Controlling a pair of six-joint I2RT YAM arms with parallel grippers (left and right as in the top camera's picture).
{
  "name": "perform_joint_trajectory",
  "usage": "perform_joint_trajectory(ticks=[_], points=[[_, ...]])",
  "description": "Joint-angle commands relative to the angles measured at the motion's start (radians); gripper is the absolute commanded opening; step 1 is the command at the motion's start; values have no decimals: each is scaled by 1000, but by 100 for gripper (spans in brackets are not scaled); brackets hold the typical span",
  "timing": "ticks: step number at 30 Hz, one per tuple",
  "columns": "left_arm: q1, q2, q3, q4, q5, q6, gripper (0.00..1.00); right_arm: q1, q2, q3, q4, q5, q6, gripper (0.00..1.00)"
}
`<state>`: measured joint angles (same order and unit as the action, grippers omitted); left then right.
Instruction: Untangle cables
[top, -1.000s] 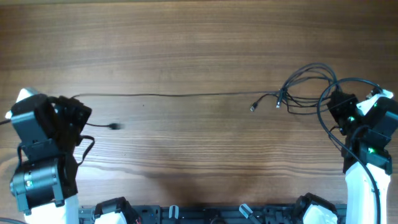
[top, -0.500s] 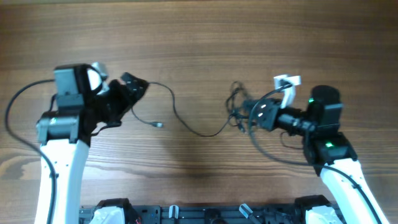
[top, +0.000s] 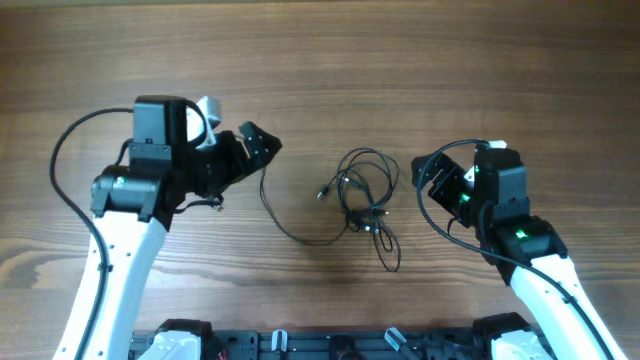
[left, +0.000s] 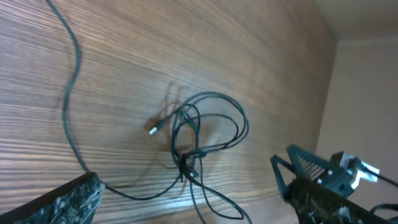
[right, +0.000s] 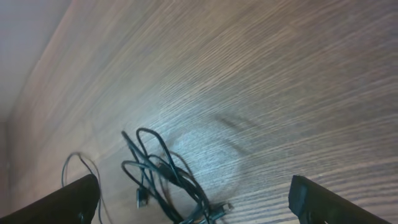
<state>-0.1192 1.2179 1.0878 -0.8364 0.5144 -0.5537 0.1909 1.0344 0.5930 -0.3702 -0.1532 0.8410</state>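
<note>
Both wide open now, nothing held: the left hand (top: 245, 160) and right hand (top: 440, 185) flank the cables (top: 358, 210), which lie bunched in loose loops mid-tabletop (top: 320, 60), one tail curving leftward. A second ago one cord was strung across between far-apart hands. It's been released, likely for a fresh grasp at the knot.

Brown wood-grain table (top: 320, 60), plain pale wall (left: 367, 81) beyond its edge.
</note>
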Motion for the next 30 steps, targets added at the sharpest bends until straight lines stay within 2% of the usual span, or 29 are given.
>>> perform_joint_trajectory(ticks=[1,6,11,13,15,17,19,21,23,24,26,30], points=[[-64,27,16,19,-37,17,100,0,4,3,-3,-13,-40,99],[-195,119,16,114,-37,-157,100,0,23,3,-35,23,-82,100],[-344,301,16,168,-45,-420,99,0,73,3,-90,52,-79,100],[-389,378,16,169,-45,-505,89,0,94,3,-118,52,-79,100],[-429,441,16,180,-44,-554,70,0,111,3,-146,52,-79,100],[-462,476,16,201,-44,-558,53,0,124,3,-159,53,-79,100],[-506,501,16,229,-60,-558,51,0,136,3,-156,53,-79,100],[-542,515,16,222,-114,-558,39,0,140,3,-146,55,-79,100],[-559,520,16,216,-142,-558,20,0,140,3,-143,56,-79,100],[-561,520,16,212,-145,-551,4,0,140,3,-143,56,-80,100],[-553,519,16,207,-145,-517,4,0,140,3,-147,56,-82,100],[-493,484,16,185,-93,-357,4,0,140,3,-164,56,-82,100]])
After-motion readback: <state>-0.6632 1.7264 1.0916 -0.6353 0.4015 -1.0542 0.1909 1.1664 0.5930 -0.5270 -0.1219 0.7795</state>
